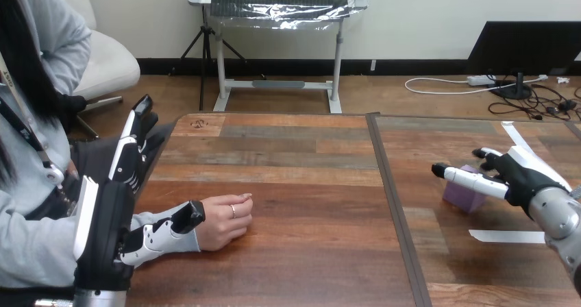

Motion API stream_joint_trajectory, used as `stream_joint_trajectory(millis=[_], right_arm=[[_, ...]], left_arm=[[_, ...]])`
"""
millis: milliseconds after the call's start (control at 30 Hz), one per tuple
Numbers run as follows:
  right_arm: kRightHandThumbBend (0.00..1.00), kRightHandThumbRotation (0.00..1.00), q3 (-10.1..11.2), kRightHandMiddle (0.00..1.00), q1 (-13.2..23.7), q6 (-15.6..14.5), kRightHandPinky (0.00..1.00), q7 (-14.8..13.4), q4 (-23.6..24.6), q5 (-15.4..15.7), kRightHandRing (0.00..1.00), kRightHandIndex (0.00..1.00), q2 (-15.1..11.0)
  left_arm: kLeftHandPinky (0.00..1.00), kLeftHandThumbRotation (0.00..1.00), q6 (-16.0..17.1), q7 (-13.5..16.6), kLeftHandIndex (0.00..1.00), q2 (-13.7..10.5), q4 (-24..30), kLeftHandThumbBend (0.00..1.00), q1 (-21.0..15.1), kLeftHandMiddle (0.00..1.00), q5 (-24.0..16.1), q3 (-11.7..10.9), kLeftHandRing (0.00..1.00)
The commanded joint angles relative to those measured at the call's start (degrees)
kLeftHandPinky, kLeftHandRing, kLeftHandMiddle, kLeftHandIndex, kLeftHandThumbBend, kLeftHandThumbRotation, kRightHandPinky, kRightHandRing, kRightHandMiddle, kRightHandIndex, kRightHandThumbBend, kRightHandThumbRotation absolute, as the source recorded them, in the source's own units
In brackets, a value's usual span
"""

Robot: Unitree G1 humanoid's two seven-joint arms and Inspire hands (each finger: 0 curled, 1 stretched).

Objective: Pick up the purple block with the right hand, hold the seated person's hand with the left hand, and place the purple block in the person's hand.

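The purple block (459,196) sits on the table at the right. My right hand (524,173) reaches in from the right edge with its fingers (469,179) straight; one finger lies across the block's upper edge, and the hand is open. The person's hand (225,221) rests on the table at the left, loosely curled, knuckles toward the middle. My left hand (109,211) is beside the person's forearm, open, its fingers (133,146) pointing straight away from me. Its thumb (168,230) is in the air above the person's wrist, not curled round it.
A dark seam (394,204) splits the wooden tabletop into a left and a right part. White tape strips lie at the right, one (507,236) near the block and one (515,137) farther back. The person's torso fills the left edge.
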State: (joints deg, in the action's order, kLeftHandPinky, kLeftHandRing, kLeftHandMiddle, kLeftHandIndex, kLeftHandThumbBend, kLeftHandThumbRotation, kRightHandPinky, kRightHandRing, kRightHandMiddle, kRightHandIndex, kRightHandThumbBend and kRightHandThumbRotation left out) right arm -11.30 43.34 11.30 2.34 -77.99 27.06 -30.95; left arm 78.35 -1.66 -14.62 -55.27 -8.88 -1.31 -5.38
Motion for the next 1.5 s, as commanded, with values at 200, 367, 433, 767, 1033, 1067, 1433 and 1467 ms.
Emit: stream_joint_trajectory(millis=[200, 367, 433, 767, 1033, 1067, 1433, 1467], right_arm=[[1.00, 0.90, -0.50, 0.57, 1.43, 0.64, 0.42, -3.04, 0.40, 0.26, 0.52, 0.74, 2.07], [0.97, 0.86, -0.60, 0.57, 1.64, -1.30, 0.48, -3.01, 0.26, 0.28, 0.53, 0.66, 2.62], [0.96, 0.83, -0.55, 0.58, 1.68, -2.16, 0.50, -3.22, 0.17, 0.23, 0.53, 0.65, 2.90], [0.91, 0.59, -0.52, 0.41, 1.68, -4.98, 0.39, -5.40, 0.24, 0.21, 0.35, 0.44, 4.10], [0.81, 0.36, -0.80, 0.33, 1.97, -6.69, 0.23, -6.67, 0.31, 0.43, 0.27, 0.30, 4.84], [0.79, 0.31, -0.77, 0.33, 2.01, -6.83, 0.21, -6.86, 0.33, 0.38, 0.26, 0.29, 4.91], [0.69, 0.02, 0.38, 0.21, 2.08, -7.48, 0.09, -7.78, 0.40, -0.86, 0.15, 0.22, 5.27], [0.68, 0.02, 0.52, 0.21, 2.05, -7.38, 0.08, -8.03, 0.43, -0.96, 0.14, 0.22, 5.30]], left_arm=[[0.91, 0.67, 1.74, -1.30, 0.96, 0.74, 3.83, 1.00, -1.97, 0.98, 2.07, 0.06, 0.96], [0.91, 0.67, 1.33, -1.97, 0.96, 0.75, 4.44, 1.00, -1.73, 0.98, 3.14, 0.35, 0.96], [0.91, 0.67, 1.30, -2.41, 0.96, 0.75, 4.55, 1.00, -1.73, 0.98, 3.73, 0.54, 0.96], [0.91, 0.66, 1.57, -3.68, 0.96, 0.85, 4.56, 1.00, -2.01, 0.98, 4.64, 0.18, 0.96], [0.91, 0.67, 1.97, -3.94, 0.96, 0.95, 4.66, 1.00, -2.13, 0.98, 4.42, -0.28, 0.96], [0.91, 0.67, 1.96, -3.95, 0.96, 0.95, 4.69, 1.00, -2.13, 0.98, 4.38, -0.33, 0.96], [0.91, 0.67, 1.35, -4.30, 0.96, 1.16, 5.62, 1.00, -1.83, 0.98, 5.14, -0.20, 0.96], [0.91, 0.67, 1.36, -4.33, 0.96, 1.16, 5.66, 1.00, -1.84, 0.98, 5.14, -0.22, 0.96]])
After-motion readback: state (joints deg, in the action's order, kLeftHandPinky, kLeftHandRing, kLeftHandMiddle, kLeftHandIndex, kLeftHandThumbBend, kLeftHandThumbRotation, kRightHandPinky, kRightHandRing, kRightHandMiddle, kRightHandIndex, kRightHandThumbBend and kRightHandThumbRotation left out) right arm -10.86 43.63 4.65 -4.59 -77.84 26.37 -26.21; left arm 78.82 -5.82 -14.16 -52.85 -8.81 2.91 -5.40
